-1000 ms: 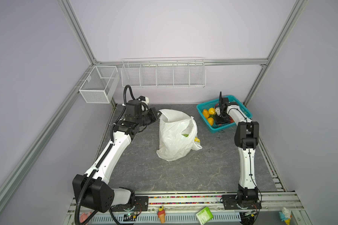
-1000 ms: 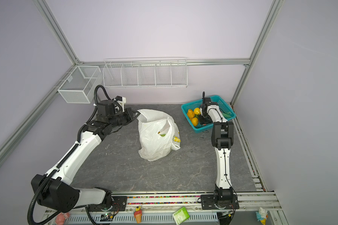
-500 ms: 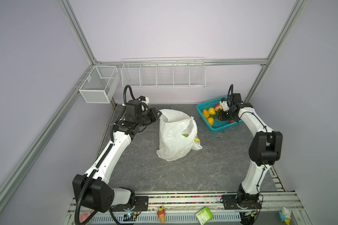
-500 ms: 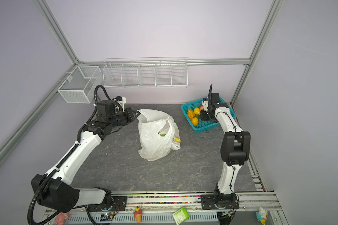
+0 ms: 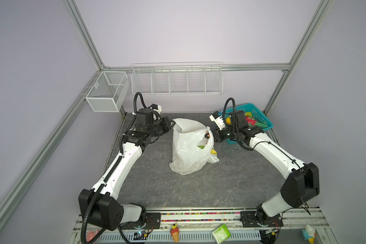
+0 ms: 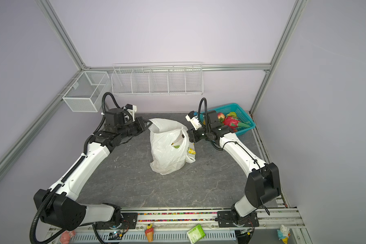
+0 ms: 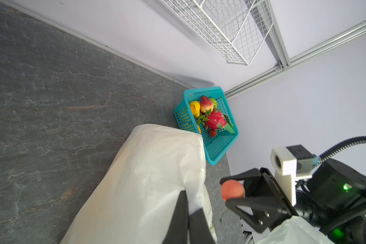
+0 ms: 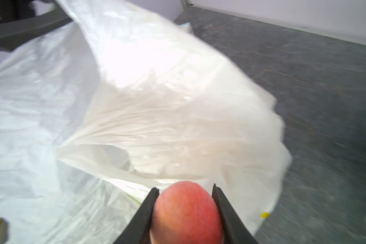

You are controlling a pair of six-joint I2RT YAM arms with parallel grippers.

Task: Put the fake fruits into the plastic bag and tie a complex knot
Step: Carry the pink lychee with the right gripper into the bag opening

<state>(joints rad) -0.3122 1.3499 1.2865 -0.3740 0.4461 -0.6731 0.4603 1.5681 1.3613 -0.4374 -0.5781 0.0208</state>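
At the near rim of the bag point(image 5: 188, 152), clamping the peach point(image 8: 186, 211) in the right gripper point(image 8: 185, 188), jaws part-open around it; mouth dead ahead, just below; pinching the far rim with the left gripper point(image 5: 169, 125), closed tight

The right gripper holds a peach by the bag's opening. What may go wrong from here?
1. The peach in the right gripper seems only at the rim of the plastic bag; released now, it may fall outside.
2. The left gripper pinches just thin film to hold the mouth open; a push could pull it loose and close the mouth.
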